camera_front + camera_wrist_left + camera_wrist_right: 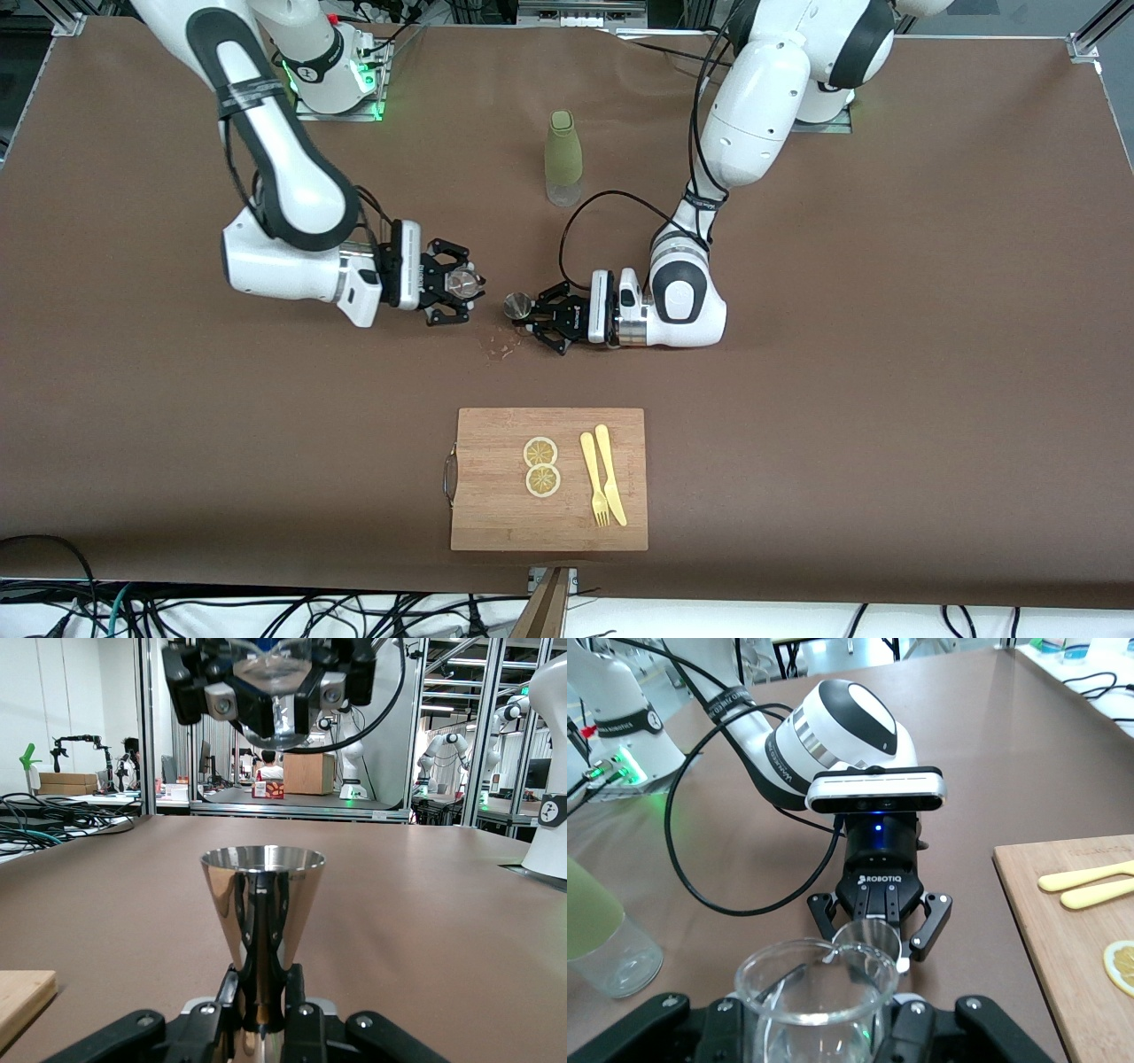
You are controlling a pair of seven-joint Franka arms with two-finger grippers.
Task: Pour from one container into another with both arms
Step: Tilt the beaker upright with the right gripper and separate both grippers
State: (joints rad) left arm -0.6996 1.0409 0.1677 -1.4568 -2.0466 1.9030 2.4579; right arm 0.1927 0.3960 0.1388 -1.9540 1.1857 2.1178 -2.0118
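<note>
My right gripper (462, 285) is shut on the tiny clear glass (461, 283), held up in the air near the table's middle; the right wrist view shows the glass (817, 992) between that gripper's (819, 1032) black fingers. My left gripper (524, 313) is shut on the narrow waist of the shiny steel jigger (517, 306), which stands upright low over the table. In the left wrist view the jigger (262, 899) fills the middle above my left gripper (263, 997), and the glass (275, 678) hangs higher, a little apart from its rim. The jigger (868, 937) faces the right wrist camera.
An olive-green sleeved bottle (563, 158) stands farther from the front camera than both grippers. A wooden cutting board (496, 532) with two lemon slices (541, 465), a yellow fork (594, 478) and a knife (611, 474) lies near the front edge. Small spilled bits (503, 344) dot the table beside the jigger.
</note>
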